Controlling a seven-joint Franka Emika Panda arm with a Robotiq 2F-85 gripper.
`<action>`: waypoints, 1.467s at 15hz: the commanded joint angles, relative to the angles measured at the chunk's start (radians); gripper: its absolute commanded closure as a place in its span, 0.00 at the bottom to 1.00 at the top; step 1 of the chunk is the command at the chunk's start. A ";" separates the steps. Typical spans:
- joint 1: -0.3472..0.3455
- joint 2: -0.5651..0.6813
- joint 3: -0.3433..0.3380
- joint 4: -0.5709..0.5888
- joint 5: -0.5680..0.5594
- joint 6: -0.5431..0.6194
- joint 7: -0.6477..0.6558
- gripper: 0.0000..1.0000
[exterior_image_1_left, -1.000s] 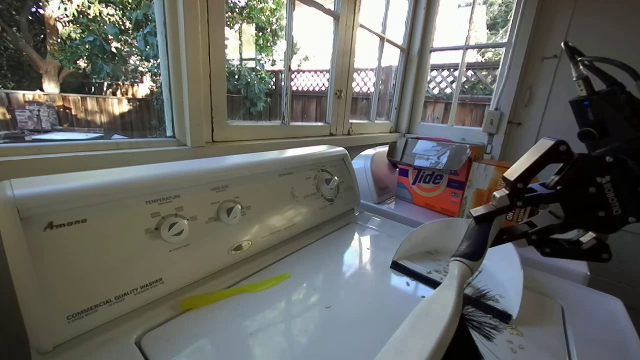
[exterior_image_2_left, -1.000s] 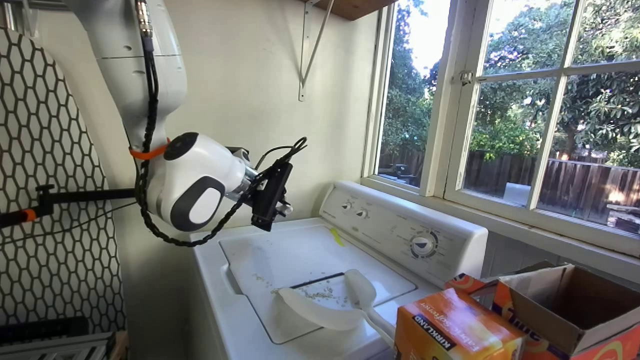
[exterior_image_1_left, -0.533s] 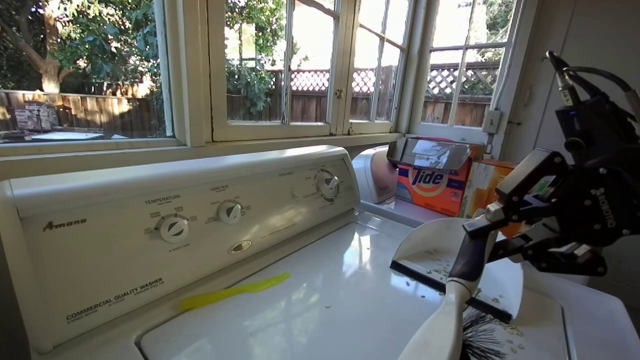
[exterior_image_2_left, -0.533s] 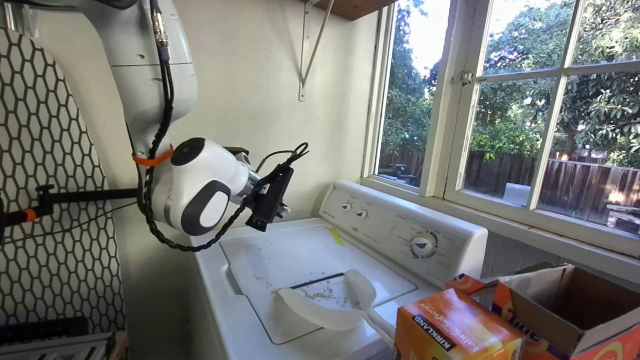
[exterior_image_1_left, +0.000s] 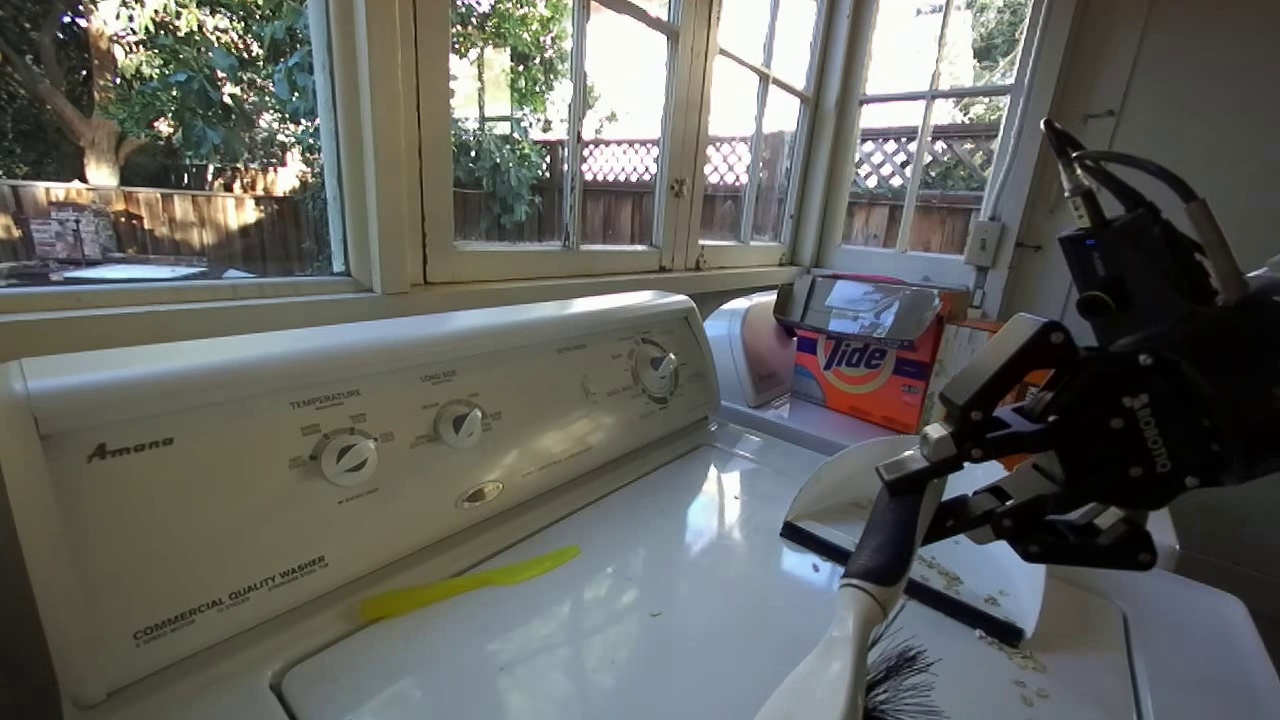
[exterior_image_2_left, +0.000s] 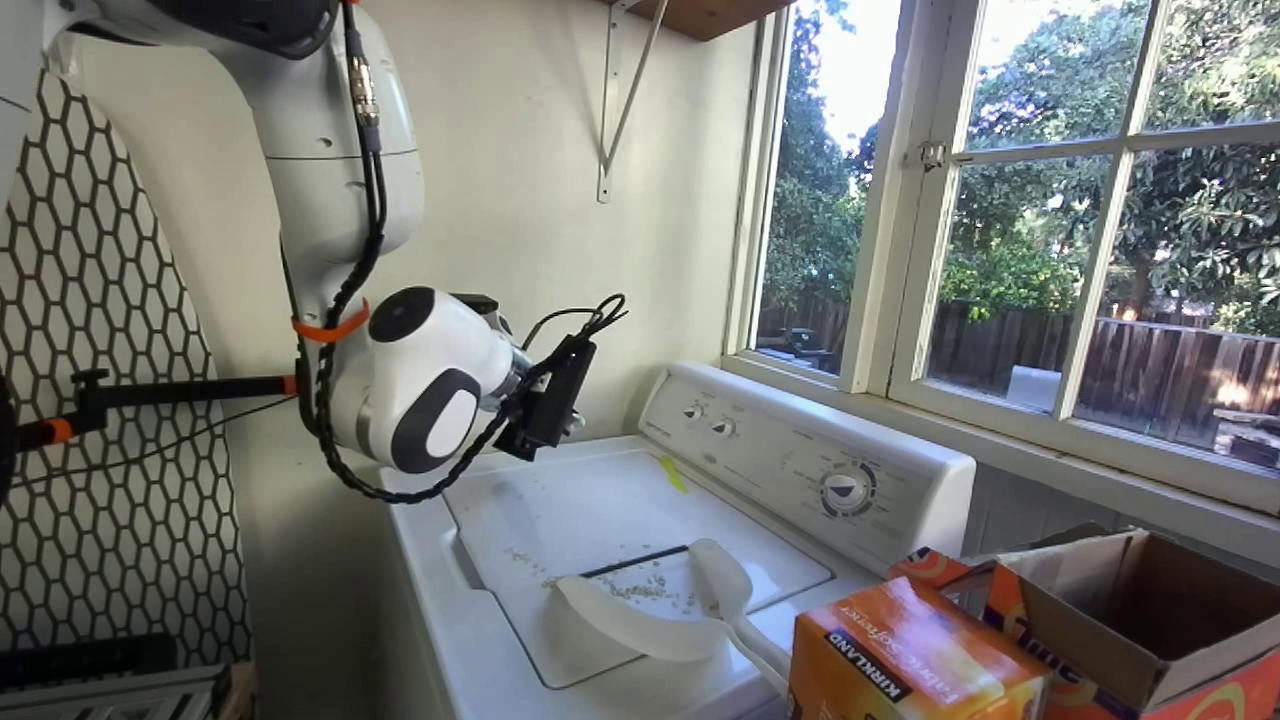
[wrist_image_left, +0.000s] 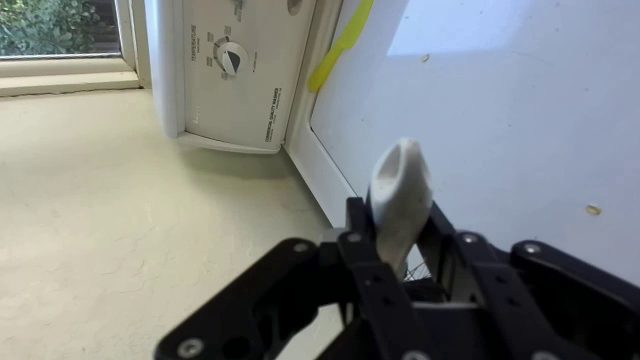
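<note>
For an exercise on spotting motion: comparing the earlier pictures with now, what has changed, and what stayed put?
In an exterior view, the end effector and the brush it grips have moved left and lower. In an exterior view, the arm has shifted right and down. Nothing was let go or newly taken hold of. The dustpan, yellow utensil and Tide box stayed where they were.

Brush (exterior_image_1_left: 858, 605) white and dark; gripper (exterior_image_1_left: 912, 502) black; utensil (exterior_image_1_left: 478, 580) yellow.

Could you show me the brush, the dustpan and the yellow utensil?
Brush (exterior_image_1_left: 852, 620), in an exterior view: white part of handle.
Dustpan (exterior_image_2_left: 648, 632), in an exterior view: curved wall.
Yellow utensil (wrist_image_left: 345, 41), in the wrist view: near its middle.
</note>
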 joint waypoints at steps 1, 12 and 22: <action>0.000 0.053 0.003 0.053 -0.051 0.015 0.027 0.93; 0.046 0.153 -0.024 0.148 -0.026 -0.024 0.022 0.93; 0.100 0.121 -0.103 0.113 0.083 -0.062 -0.021 0.93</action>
